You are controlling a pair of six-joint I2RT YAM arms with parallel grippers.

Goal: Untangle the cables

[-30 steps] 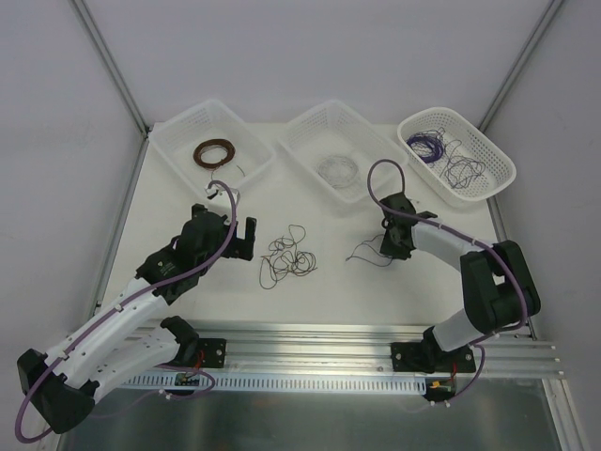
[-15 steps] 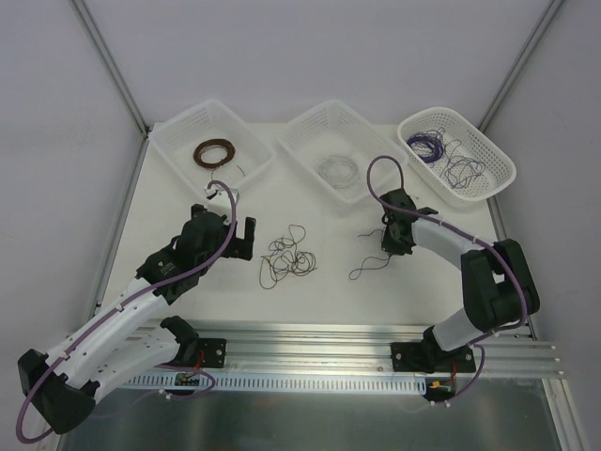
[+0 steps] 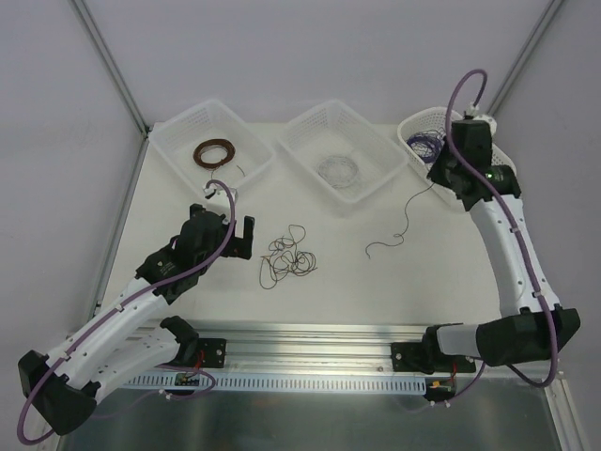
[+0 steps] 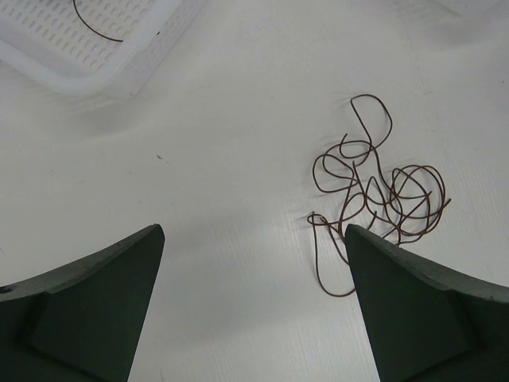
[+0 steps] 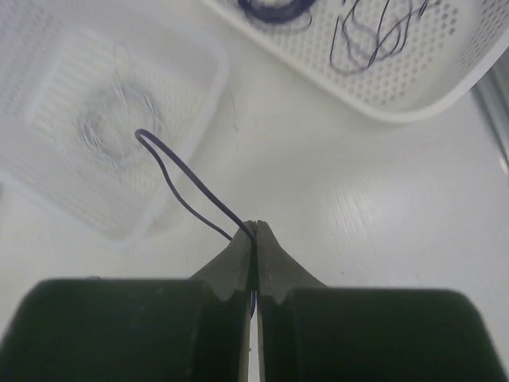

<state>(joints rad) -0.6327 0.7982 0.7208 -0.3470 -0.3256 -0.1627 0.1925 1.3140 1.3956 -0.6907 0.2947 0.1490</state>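
A loose clump of dark brown cables (image 3: 287, 258) lies on the white table, and in the left wrist view (image 4: 380, 195) it sits just right of centre. My left gripper (image 3: 246, 238) is open and empty beside the clump's left side, with its fingertips wide apart (image 4: 253, 231). My right gripper (image 3: 435, 178) is raised by the right basket and shut on a thin purple cable (image 3: 402, 221). The cable hangs down with its tail on the table. In the right wrist view the cable (image 5: 179, 179) loops out from the closed tips (image 5: 254, 227).
Three white baskets stand along the back. The left one (image 3: 185, 116) holds a brown ring coil (image 3: 214, 150), the middle one (image 3: 310, 116) a whitish coil (image 3: 336, 169), and the right one (image 3: 490, 188) a purple coil (image 3: 427, 147) and loose wires. An aluminium rail (image 3: 376, 334) runs along the near edge.
My right arm has risen and swung back and right from mid-table to the right basket, carrying the purple cable away from the clump. The left arm has barely moved.
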